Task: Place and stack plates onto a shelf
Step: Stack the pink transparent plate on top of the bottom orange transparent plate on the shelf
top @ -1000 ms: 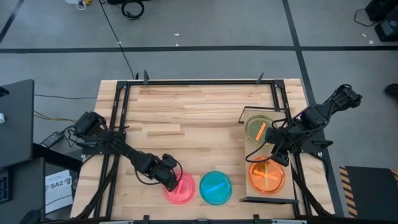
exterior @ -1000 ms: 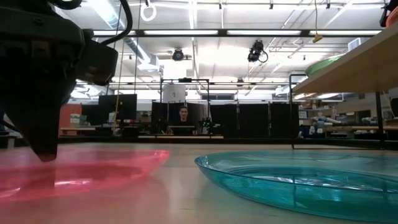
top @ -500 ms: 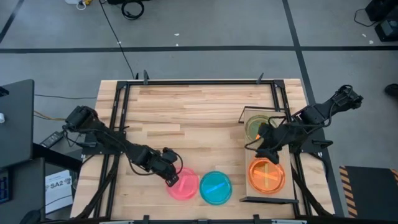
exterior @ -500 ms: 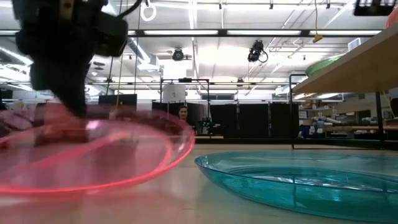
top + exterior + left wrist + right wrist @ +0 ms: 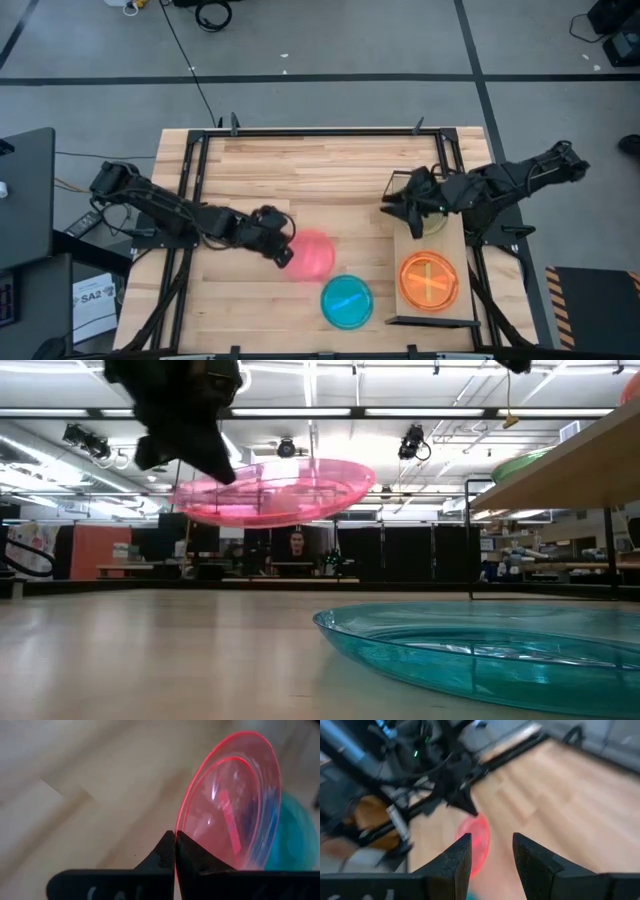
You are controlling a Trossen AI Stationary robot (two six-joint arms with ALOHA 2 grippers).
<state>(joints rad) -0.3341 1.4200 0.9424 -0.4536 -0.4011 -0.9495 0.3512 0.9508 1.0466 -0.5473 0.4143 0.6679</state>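
The left hand point(image 5: 283, 254) pinched the pink plate point(image 5: 312, 255); keeping it level would help toward the shelf point(image 5: 452, 238). The right hand point(image 5: 491, 851) was open.

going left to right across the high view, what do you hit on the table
left end effector shut on the pink plate → teal plate → right end effector, open, at the shelf's far end → orange plate on the shelf

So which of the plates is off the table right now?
The pink plate, pinched at its rim by the left claw and held in the air. The teal plate lies on the table; the orange plate sits on the shelf.
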